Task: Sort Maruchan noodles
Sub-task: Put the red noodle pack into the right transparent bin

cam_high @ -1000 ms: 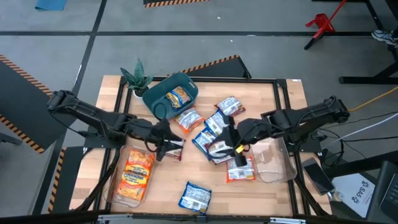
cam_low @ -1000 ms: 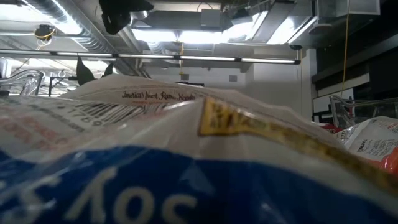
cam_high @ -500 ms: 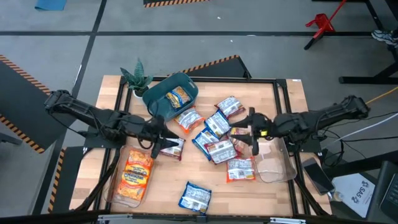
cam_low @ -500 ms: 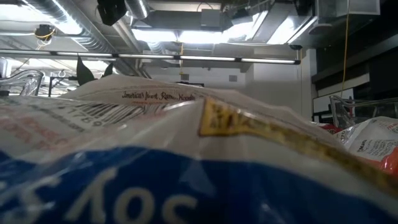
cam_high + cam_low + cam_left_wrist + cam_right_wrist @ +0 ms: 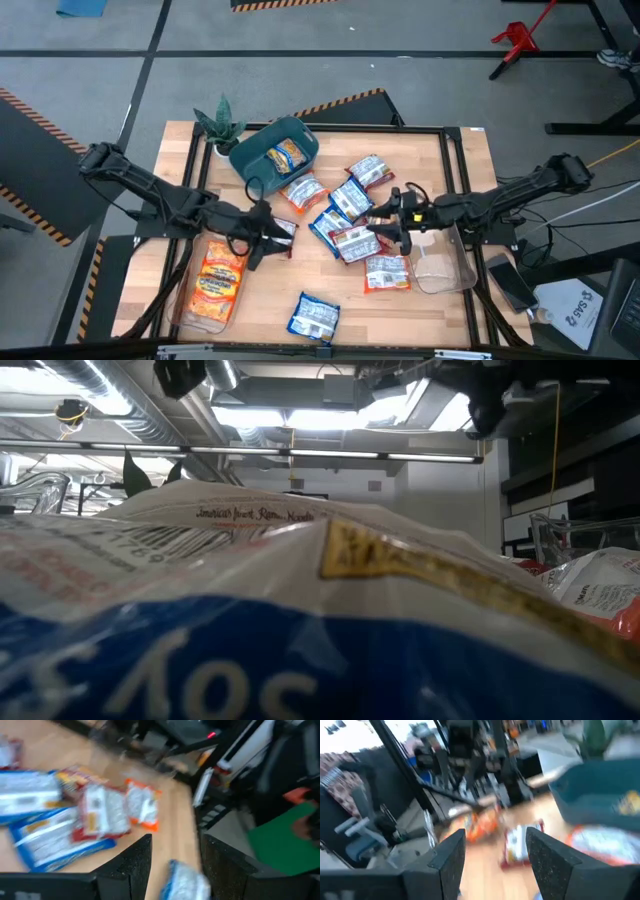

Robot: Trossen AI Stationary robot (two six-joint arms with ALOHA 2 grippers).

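Left tool [image 5: 262,232] hanging open and empty beside a red-white packet [image 5: 279,237], probably lining up for it. Noodle packets [image 5: 345,220] still heaped mid-counter [image 5: 455,160], mostly unsorted. Right tool [image 5: 393,222] also spread, empty, over the heap's edge.

The middle of the surface [image 5: 460,160] is crowded with noodle packets [image 5: 345,215], so there is little room to reach down there. The teal bin [image 5: 272,150] and a small plant [image 5: 218,122] block the far left corner. Bare wood lies open near the front, around one lone blue packet [image 5: 314,317].
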